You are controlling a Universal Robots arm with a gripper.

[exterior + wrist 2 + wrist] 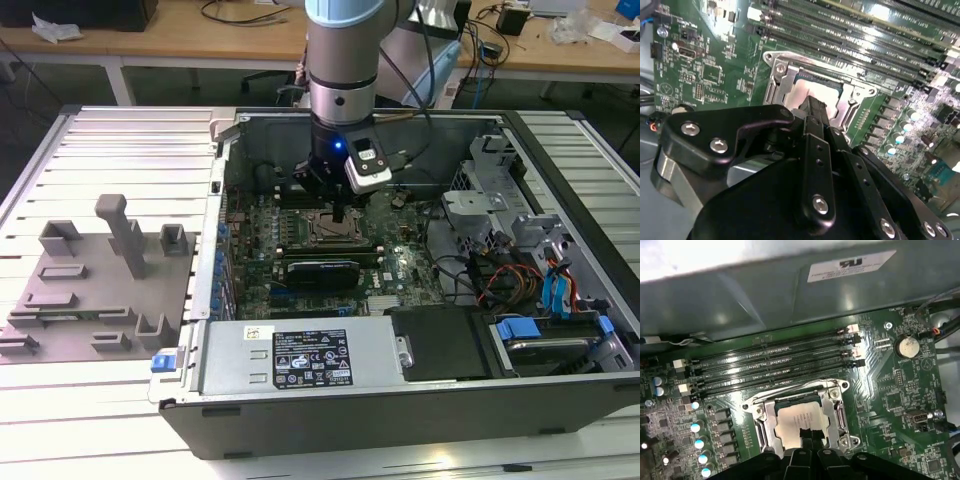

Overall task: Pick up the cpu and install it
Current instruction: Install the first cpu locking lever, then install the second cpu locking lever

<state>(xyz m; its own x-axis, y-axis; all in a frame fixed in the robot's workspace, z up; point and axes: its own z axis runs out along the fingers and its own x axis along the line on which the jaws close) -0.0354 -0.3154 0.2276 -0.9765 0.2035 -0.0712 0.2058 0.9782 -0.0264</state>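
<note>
The cpu [792,419], a silver-grey square, lies flat inside the metal socket frame [837,412] on the green motherboard. My gripper [808,434] stands directly over it with its black fingers drawn together, and the narrow tips are over the middle of the chip. In the second wrist view the fingers [813,112] hide most of the cpu [807,92], leaving a pale strip inside the socket frame [782,75]. In the exterior view the gripper [343,213] reaches down into the open computer case over the socket [330,230].
Rows of memory slots [775,362] run beside the socket. A black expansion card [322,270] sits close in front of it. The case wall [225,170], power supply [300,355] and drive bays [545,290] ring the board. A grey fixture block [100,290] lies outside the case.
</note>
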